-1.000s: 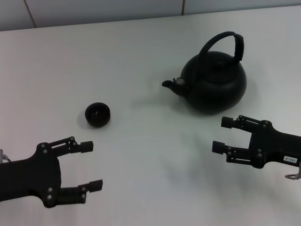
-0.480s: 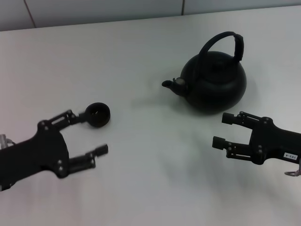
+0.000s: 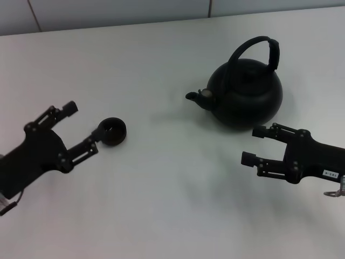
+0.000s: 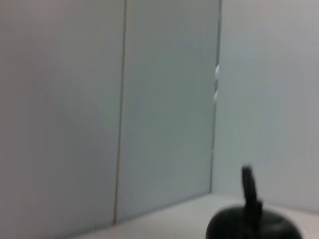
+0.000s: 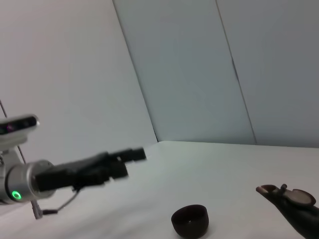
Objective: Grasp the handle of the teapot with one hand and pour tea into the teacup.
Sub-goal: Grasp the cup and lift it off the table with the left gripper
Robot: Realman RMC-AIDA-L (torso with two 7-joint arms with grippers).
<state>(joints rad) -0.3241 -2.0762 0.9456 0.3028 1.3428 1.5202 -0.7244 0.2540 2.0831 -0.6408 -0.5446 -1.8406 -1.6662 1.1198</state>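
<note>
Teacup (image 3: pixel 112 131) near left gripper (image 3: pixel 82 127) fingertip

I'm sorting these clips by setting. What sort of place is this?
Probably a lab or test room rather than a kitchen: a bare white table against plain grey wall panels, with only a black teapot and a teacup set out between two robot grippers.

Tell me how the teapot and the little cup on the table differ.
The teapot is far bigger than the cup. The teapot has a tall arched handle and a short spout; the cup has neither. The teapot sits beside the right gripper, the cup beside the left gripper. Both are round, black and upright.
</note>
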